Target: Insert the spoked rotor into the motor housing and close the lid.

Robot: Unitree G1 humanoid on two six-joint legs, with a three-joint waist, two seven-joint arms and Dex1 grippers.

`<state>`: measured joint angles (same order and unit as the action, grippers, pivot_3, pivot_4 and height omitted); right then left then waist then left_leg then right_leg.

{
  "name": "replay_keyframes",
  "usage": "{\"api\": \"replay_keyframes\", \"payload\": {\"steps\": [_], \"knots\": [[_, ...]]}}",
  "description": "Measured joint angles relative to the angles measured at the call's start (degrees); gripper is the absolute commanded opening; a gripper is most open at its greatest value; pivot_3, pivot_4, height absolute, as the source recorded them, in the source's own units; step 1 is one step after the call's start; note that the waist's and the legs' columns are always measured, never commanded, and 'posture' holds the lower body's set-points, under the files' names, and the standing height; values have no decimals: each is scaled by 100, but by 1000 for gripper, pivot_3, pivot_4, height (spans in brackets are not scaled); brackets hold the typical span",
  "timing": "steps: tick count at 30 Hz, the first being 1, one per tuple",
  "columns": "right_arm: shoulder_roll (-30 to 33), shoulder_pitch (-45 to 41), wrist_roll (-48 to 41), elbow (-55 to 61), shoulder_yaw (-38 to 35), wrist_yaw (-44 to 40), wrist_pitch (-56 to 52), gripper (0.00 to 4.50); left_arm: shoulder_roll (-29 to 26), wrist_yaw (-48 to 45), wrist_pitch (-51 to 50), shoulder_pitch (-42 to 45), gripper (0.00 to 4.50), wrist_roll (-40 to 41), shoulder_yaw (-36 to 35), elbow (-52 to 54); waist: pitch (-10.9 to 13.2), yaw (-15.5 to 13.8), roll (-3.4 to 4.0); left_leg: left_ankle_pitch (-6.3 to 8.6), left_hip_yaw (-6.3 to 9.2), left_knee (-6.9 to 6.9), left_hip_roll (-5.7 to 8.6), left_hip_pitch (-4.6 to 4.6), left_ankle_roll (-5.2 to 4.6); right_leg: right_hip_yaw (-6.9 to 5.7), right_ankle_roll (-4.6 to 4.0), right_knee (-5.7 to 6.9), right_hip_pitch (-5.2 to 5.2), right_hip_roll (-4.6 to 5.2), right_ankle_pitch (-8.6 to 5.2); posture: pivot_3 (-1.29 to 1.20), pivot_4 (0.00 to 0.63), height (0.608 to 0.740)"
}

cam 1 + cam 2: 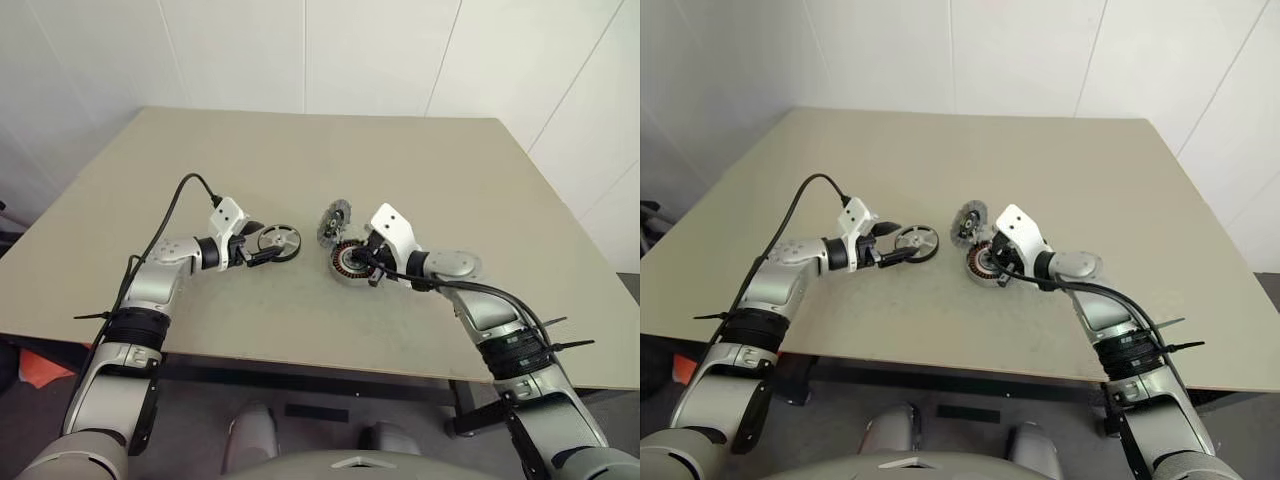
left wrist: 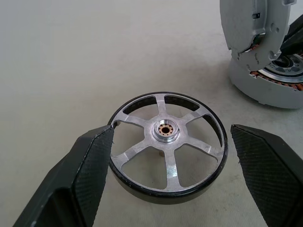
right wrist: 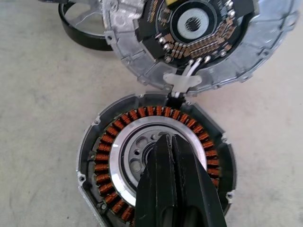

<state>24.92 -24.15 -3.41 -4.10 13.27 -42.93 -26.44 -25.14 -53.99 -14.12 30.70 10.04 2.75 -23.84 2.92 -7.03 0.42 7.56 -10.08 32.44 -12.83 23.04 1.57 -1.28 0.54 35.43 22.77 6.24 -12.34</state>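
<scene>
The spoked rotor (image 2: pixel 168 142), silver spokes inside a black rim, lies flat on the table left of centre. My left gripper (image 1: pixel 262 243) is open with one finger on either side of the rotor; the left finger (image 2: pixel 90 170) sits close against the rim. The motor housing (image 3: pixel 109 161) with its ring of copper windings lies flat, just right of the rotor. Its lid (image 3: pixel 189 38) stands tilted up at the housing's far edge, circuit side showing. My right gripper (image 3: pixel 168 142) is shut, its tips over the housing's open centre, holding nothing.
The beige table (image 1: pixel 420 170) extends far behind and to both sides of the parts. Its front edge (image 1: pixel 300 362) runs just below my forearms. White walls stand beyond the table.
</scene>
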Motion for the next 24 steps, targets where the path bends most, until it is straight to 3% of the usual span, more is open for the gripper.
{"api": "replay_keyframes", "payload": {"steps": [18,24], "knots": [[290,-58,-155,518,-249,-293,-19,22,42,25,-5,0,4181,-2,33,71,0,-3,1,0,0,-1,0,3,0,0,0,-2,1,0,0,0,0,740],[32,128,-173,-136,-242,-281,138,22,44,51,-5,-2,4181,-2,42,71,0,-1,0,0,0,0,1,1,0,-1,0,-2,-1,1,0,0,0,740]]}}
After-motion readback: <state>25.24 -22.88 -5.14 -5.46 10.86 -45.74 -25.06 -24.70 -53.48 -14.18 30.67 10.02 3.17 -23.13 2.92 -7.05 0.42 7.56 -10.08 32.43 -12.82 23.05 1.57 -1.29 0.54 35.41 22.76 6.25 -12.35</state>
